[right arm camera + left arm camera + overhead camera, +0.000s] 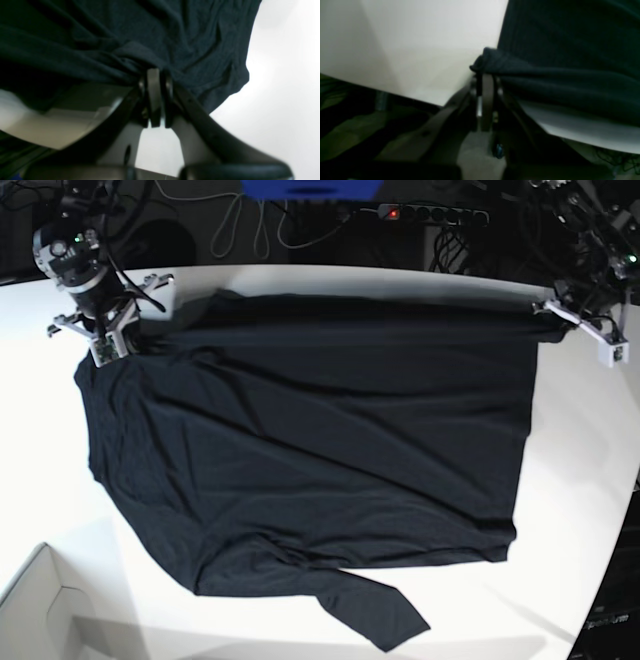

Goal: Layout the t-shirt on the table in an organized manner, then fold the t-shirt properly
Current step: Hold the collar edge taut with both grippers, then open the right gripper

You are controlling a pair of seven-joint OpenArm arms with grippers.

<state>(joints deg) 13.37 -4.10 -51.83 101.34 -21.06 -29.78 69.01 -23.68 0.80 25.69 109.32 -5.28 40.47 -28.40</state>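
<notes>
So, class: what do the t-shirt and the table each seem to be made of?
The t-shirt: thin, soft knit fabric, probably cotton jersey; matte black, it wrinkles and drapes in folds. The table: a hard, smooth white top, perhaps laminate or painted board; it shows a faint sheen and soft shadows.

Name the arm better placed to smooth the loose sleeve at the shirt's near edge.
Left, tentatively. The sleeve lies nearer that arm, though both the right claw and left claw are shut on the t-shirt at the far edge.
</notes>
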